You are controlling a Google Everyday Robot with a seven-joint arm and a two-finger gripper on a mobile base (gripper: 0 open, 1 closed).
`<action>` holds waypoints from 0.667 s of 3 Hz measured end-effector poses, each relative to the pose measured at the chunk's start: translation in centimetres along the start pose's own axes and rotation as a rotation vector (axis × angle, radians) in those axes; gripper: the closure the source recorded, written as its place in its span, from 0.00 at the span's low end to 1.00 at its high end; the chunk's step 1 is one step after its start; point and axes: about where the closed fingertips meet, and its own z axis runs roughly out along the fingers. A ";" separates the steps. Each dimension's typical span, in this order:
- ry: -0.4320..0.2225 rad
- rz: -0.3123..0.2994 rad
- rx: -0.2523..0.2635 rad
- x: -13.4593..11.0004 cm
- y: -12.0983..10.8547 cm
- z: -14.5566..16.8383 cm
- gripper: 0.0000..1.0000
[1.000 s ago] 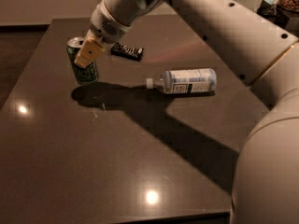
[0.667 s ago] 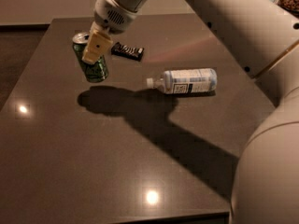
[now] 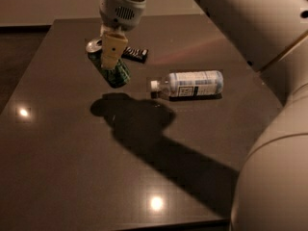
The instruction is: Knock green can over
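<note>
The green can is tilted, with its silver top pointing up and left, and hangs above the dark table. Its shadow lies apart from it on the tabletop below. My gripper reaches down from the white wrist at the top of the camera view and is shut on the can. One tan finger lies across the can's front; the other finger is hidden behind the can.
A clear plastic bottle with a white-blue label lies on its side to the right of the can. A small dark wrapped bar lies just behind the can. My white arm spans the upper right, and its bulk fills the lower right.
The gripper has moved right and toward the table's middle with the can in it. The can has come up off the table and tilted further; its shadow now lies apart from it.
</note>
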 end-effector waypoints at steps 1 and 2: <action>0.068 -0.046 -0.026 0.5 0.4 0.5 1.00; 0.114 -0.079 -0.048 0.6 0.5 1.5 0.87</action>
